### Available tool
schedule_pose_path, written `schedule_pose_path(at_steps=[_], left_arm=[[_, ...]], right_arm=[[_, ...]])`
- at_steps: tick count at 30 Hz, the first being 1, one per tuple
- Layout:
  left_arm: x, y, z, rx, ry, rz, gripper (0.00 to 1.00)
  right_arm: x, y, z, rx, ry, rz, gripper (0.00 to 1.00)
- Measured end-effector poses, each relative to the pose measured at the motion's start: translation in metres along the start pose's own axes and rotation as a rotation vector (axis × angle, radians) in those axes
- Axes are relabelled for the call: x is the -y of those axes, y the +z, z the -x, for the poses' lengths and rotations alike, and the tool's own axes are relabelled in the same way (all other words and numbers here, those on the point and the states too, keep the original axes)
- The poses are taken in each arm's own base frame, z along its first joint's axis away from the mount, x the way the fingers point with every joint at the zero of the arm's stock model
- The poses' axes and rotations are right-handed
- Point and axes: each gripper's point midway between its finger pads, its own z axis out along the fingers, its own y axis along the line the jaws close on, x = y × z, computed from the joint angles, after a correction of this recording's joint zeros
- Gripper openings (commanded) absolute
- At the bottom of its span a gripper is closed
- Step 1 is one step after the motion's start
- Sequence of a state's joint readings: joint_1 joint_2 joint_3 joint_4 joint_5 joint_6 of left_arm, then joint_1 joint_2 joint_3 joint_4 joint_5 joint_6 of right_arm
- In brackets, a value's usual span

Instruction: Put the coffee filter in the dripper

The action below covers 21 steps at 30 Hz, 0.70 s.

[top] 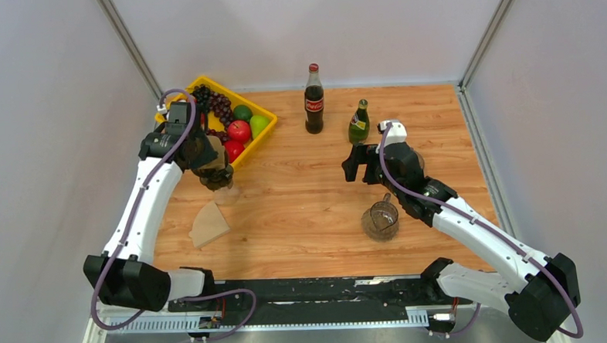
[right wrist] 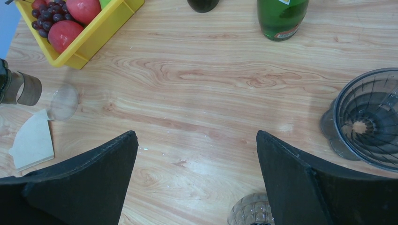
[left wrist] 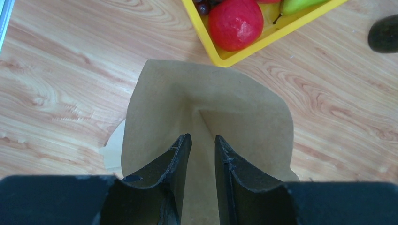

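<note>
Lab test booth: white panels [top: 47, 113] enclose wooden table [top: 308, 179].

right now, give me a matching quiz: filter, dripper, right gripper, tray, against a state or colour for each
1 filter
2 dripper
3 right gripper
4 tray

a yellow
b open
c pinched in left gripper
d empty

Pairs: 1-c, 2-d, 3-b, 4-a
</note>
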<state>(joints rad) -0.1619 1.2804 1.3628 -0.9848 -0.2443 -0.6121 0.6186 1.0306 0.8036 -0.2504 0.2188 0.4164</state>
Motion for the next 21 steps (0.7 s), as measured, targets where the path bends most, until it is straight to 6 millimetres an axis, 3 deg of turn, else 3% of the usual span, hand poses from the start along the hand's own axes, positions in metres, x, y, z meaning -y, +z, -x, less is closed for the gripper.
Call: schedule_pose_path(at_steps=[12,21], left_arm=[[-0.005,0.025,-0.019,-0.114,0.063,0.063,0.37],[0.001,0.03,-0.016,-0.135,0.096,0.053,0.5]], right_arm=[[0.001,0.0,-0.002,-0.005,-0.002,-0.002,1.0],[0.001,0.0,-0.002,-0.005,-0.005,-0.002,1.0]])
